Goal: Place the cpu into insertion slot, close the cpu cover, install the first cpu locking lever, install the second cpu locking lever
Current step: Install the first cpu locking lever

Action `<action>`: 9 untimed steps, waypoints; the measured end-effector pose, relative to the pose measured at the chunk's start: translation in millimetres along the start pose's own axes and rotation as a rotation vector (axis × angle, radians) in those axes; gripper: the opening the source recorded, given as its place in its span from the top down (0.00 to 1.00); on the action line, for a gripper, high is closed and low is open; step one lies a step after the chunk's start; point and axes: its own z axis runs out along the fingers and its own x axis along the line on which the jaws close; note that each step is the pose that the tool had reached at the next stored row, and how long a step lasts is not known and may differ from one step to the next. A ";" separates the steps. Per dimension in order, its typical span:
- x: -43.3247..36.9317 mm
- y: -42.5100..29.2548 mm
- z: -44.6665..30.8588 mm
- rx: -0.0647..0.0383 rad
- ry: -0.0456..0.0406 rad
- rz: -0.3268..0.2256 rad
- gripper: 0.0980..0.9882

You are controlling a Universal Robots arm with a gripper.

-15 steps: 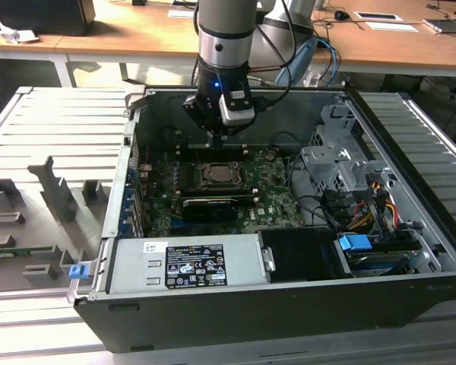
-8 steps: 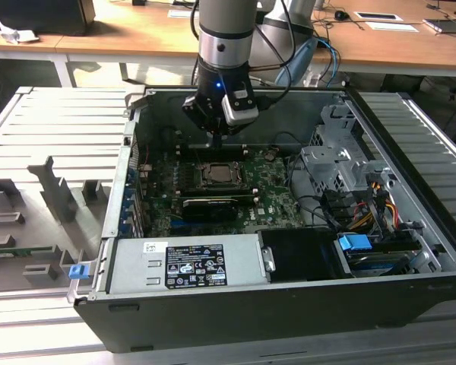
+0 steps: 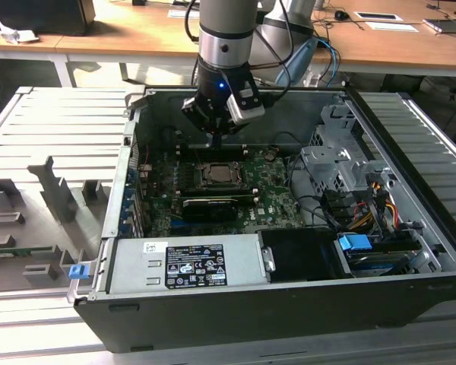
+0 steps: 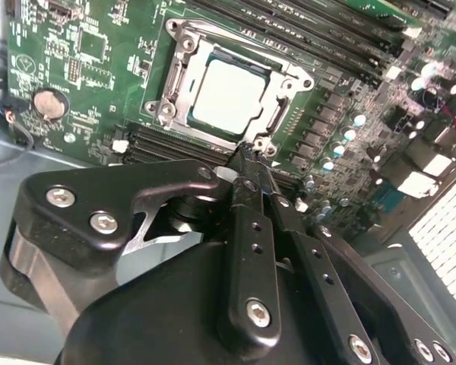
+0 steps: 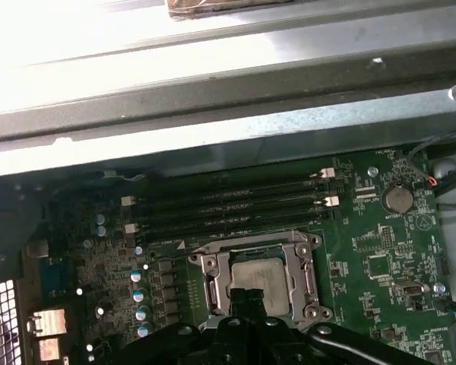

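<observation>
A black and white sticker (image 3: 194,266), densely printed with text and symbols, is fixed to the grey sheet-metal power supply (image 3: 243,255) at the near side of the open computer case (image 3: 410,152). White silk-screened markings are scattered over the glossy green circuit board (image 4: 83,68).

The cpu (image 4: 228,95) is seated flat in the insertion slot (image 4: 238,59) at the middle of the board. Its top is a smooth, pale, matte metal square. It is framed by the cpu cover (image 4: 180,72), a thin silver-grey stamped plate that is laid down around it, so that the chip is seen through the square window.

The gripper (image 4: 247,161) is built of matte black plastic links studded with bright screw heads. Its fingers are brought together to a narrow tip with nothing seen between them. In the second wrist view that tip is held just beside the edge of the cover; whether it is touched cannot be told. In the exterior view the gripper (image 3: 215,142) is hung over the board just behind the socket.

Long black memory slots (image 5: 228,209) with white end latches are ranged beside the socket. A round silver coin battery (image 5: 399,199) is set in a holder. Small metal-topped capacitors (image 5: 140,296) are lined up near the socket. A blue connector (image 3: 356,245) is seen among the cables at the exterior view's right. The case is set on a grey ribbed table (image 3: 53,122).
</observation>
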 end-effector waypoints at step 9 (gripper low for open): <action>0.0 0.0 0.0 0.003 0.0066 -0.105 0.99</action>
